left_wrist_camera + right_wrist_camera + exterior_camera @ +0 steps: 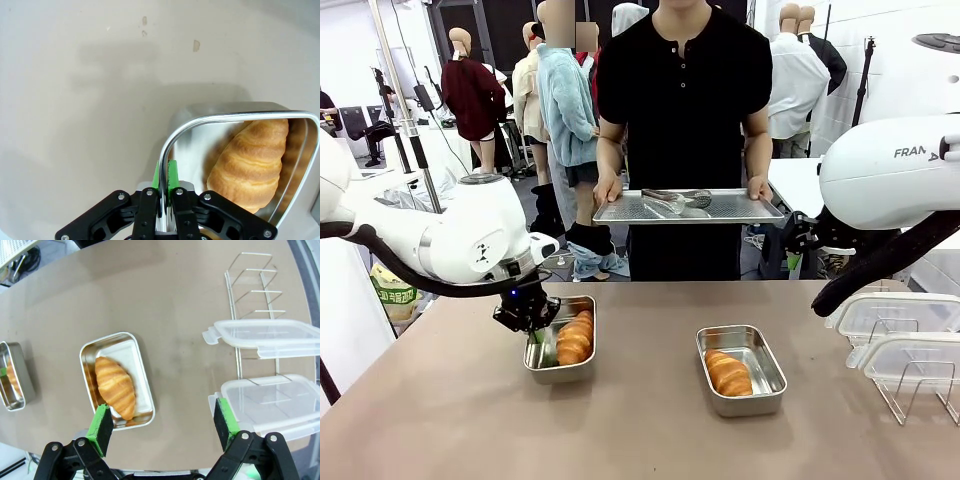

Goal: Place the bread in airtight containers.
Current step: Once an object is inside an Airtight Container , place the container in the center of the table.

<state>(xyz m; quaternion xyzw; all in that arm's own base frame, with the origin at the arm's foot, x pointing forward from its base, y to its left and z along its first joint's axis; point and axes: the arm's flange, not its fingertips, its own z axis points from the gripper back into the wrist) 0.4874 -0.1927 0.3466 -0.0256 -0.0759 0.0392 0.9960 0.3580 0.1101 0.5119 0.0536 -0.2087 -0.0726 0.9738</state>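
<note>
The left gripper [164, 175] is pressed together on the left rim of the left pan [558, 375], which sits in the lower left-centre of the front view. In the left wrist view the thin steel edge runs straight between the two green pads [172, 175]. One roll [252, 160] lies inside this pan, along the side away from the pinched rim, apart from the pads.

The right gripper [164, 421] is spread wide and holds nothing. In its own view it hangs above the table [450, 410], with one pad over the near corner of the right pan [90, 352] and the other over the edge of a clear lid [275, 400]. A second roll [116, 386] lies in that pan, slanted across the bottom. In the front view this pan sits at lower centre-right, well apart from the left pan.

A second clear lid [272, 335] lies just beside the first, and both rest on a wire rack [261, 291] at the right edge of the table. Neither pan has a lid on it.

At the far side, top centre of the front view, a person in a black shirt holds a flat steel tray [620, 212] in both hands, one at each end. A pair of tongs [677, 198] lies on the tray.
</note>
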